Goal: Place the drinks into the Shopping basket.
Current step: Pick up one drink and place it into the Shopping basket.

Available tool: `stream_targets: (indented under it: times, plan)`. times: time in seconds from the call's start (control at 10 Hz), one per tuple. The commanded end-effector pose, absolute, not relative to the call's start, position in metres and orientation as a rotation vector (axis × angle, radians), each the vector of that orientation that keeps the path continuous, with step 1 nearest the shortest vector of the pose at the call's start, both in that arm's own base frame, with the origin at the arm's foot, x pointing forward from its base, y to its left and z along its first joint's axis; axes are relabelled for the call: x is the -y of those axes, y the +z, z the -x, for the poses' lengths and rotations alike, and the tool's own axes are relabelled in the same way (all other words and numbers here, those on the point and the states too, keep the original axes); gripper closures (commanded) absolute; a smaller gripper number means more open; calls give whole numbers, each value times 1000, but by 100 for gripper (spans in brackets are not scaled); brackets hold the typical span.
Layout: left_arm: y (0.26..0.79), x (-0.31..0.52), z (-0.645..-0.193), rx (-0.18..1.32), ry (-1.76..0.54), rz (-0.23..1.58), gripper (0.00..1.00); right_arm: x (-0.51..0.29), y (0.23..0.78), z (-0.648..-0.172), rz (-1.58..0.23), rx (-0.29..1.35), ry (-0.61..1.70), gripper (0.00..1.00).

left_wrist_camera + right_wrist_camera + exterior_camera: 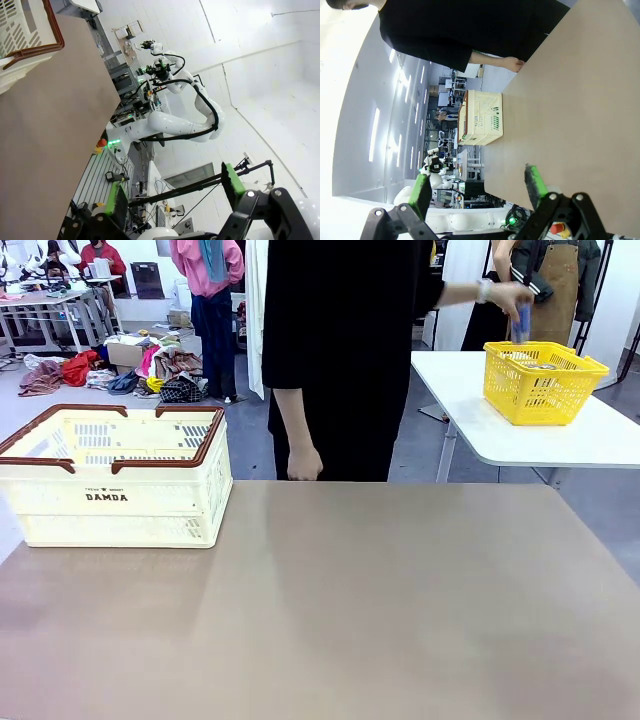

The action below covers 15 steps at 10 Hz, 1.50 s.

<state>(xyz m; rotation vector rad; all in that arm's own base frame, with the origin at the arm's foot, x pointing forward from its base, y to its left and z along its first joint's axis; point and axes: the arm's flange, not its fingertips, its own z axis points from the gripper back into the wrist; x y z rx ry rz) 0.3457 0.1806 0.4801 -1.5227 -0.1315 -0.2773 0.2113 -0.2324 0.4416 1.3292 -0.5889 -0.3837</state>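
While the left gripper (175, 191) and right gripper (477, 187) gape wide and empty, the Shopping basket (120, 502) sits far-left on my table; a blue drink (521, 326) — half-hidden in the person's hand (512, 298) — hangs over the yellow basket (540, 390); reaching early risks striking that arm; the basket's contents I can't make out.

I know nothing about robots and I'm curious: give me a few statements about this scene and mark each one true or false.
1. The Shopping basket stands at the left of the brown table. True.
2. A drink can lies on the brown table. False: a blue can is in the person's hand, above the yellow basket.
3. The left gripper and the right gripper are open and hold nothing. True.
4. The yellow basket shares the Shopping basket's table. False: it stands on a separate white table.
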Motion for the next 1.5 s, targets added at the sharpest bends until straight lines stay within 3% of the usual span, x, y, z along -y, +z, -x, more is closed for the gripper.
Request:
stream_targets:
  times: [0.0,1.4]
  plan:
    - [481,-180,-345,133,-258,1534,0,234,444,-215,-1342,625,-369,0]
    - [481,-180,-345,133,-258,1534,0,234,444,-215,-1342,625,-369,0]
